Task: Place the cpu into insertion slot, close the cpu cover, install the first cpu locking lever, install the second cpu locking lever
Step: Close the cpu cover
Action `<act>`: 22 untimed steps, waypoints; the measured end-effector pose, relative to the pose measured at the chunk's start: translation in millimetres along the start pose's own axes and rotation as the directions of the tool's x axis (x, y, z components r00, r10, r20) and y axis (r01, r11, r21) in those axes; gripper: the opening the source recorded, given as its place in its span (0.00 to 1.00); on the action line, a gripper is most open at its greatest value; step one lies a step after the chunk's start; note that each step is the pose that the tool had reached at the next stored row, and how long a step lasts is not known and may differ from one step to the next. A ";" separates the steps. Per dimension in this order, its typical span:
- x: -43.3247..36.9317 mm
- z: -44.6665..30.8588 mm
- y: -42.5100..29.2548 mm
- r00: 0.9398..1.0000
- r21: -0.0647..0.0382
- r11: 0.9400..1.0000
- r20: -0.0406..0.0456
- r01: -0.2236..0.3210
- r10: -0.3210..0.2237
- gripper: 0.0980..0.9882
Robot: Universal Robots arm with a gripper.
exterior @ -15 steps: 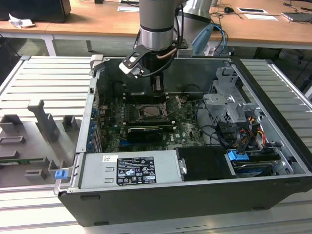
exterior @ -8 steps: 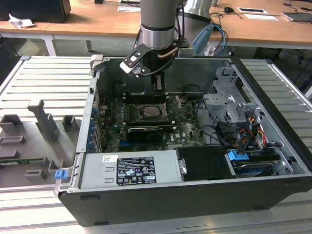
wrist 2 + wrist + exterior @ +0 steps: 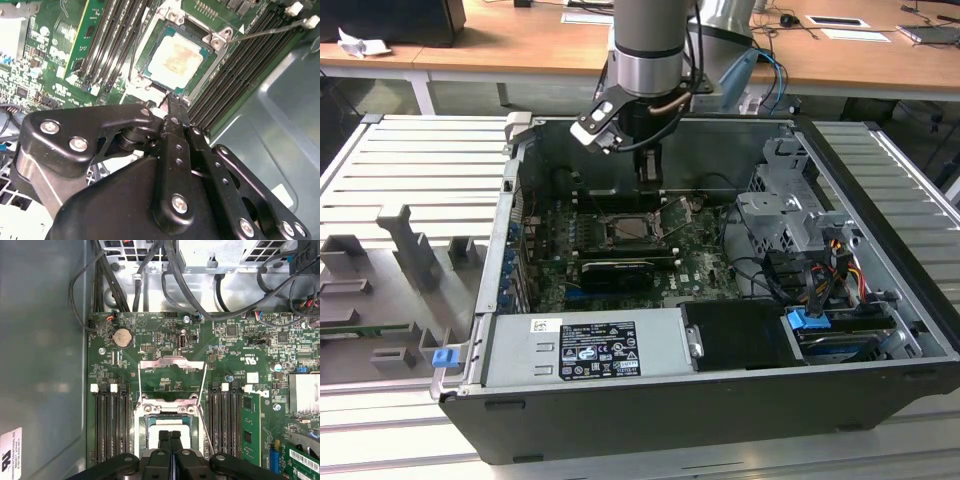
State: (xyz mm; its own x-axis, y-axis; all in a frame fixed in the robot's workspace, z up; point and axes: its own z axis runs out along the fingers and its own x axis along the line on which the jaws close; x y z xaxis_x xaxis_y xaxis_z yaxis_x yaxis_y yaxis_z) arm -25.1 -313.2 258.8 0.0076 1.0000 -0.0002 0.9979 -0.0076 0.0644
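Fingers [image 3: 162, 440] pressed together, nothing between them. The gripper [image 3: 169, 433] sits over the near edge of the socket [image 3: 216, 39]; contact with it can't be told. The cpu [image 3: 175, 57] lies flat in the socket, pale metal top up and uncovered. It is square, so it has no long axis, and its edges run parallel to the memory slots [image 3: 111, 425] that flank the socket on both sides. The cpu cover [image 3: 172, 363] is swung open, away from the socket toward the coin cell [image 3: 121, 337], with the board visible through its window. Thin wire levers [image 3: 205, 385] sit beside the socket, and in the second wrist view one sticks out from a socket corner across the slots. One green memory stick [image 3: 248, 427] stands in the slots to one side of the socket, with a finned heatsink [image 3: 305, 392] farther out. Cables [image 3: 150, 270] hang past the board edge beyond the coin cell. A bare grey case wall [image 3: 40, 365] is close beside the outer slots, so there is little room on that side. In the exterior view the arm comes down at upper centre into the open case [image 3: 880, 300]. The drive cage [image 3: 785, 200] and wiring are on the exterior view's right, the power supply [image 3: 585, 350] is along the lower centre, and a long black component [image 3: 617, 272] lies between the power supply and the socket. The space straight above the socket is open.
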 end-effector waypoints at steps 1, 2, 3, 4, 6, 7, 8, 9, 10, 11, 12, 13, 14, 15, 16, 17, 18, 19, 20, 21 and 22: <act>0.1 -0.4 1.2 1.000 0.000 1.000 0.000 0.000 0.000 0.01; 0.2 -0.6 2.8 1.000 0.000 1.000 0.000 0.000 0.000 0.01; 0.1 -0.7 4.0 1.000 0.000 1.000 0.000 0.000 0.000 0.01; 0.2 -0.7 4.6 1.000 0.000 1.000 0.000 0.000 0.000 0.01; 0.4 -0.6 5.9 1.000 0.000 1.000 0.000 0.000 0.000 0.01; 0.5 -0.6 6.4 1.000 0.000 1.000 0.000 0.000 0.000 0.01; 0.6 -0.5 6.8 1.000 0.000 1.000 0.000 0.000 0.000 0.01; 0.8 -0.5 7.7 1.000 0.000 1.000 0.000 0.000 0.000 0.01; 0.8 -0.4 8.9 1.000 0.000 1.000 0.000 0.000 0.000 0.01; 0.9 -0.4 9.5 1.000 0.000 1.000 0.000 0.000 0.000 0.01; 0.9 -0.3 10.6 1.000 0.000 1.000 0.000 0.000 0.000 0.01; 0.9 -0.2 11.8 1.000 0.000 1.000 0.000 0.000 0.000 0.01; 0.9 -0.2 12.7 1.000 0.000 1.000 0.000 0.000 0.000 0.01; 1.0 -0.1 13.4 1.000 0.000 1.000 0.000 0.000 0.000 0.01; 1.0 0.0 14.8 1.000 0.000 1.000 0.000 0.000 0.000 0.01; 1.0 0.1 15.9 1.000 0.000 1.000 0.000 0.000 0.000 0.01; 1.0 0.1 16.6 1.000 0.000 1.000 0.000 0.000 0.000 0.01; 1.1 0.2 17.7 1.000 0.000 1.000 0.000 0.000 0.000 0.01; 1.1 0.2 18.8 1.000 0.000 1.000 0.000 0.000 0.000 0.01; 1.1 0.3 19.9 1.000 0.000 1.000 0.000 0.000 0.000 0.01; 1.1 0.4 20.7 1.000 0.000 1.000 0.000 0.000 0.000 0.01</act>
State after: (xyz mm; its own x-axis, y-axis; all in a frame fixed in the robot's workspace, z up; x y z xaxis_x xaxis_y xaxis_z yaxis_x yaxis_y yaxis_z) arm -4.5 -312.2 259.8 0.0078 1.0000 -0.0002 0.9979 -0.0078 0.0644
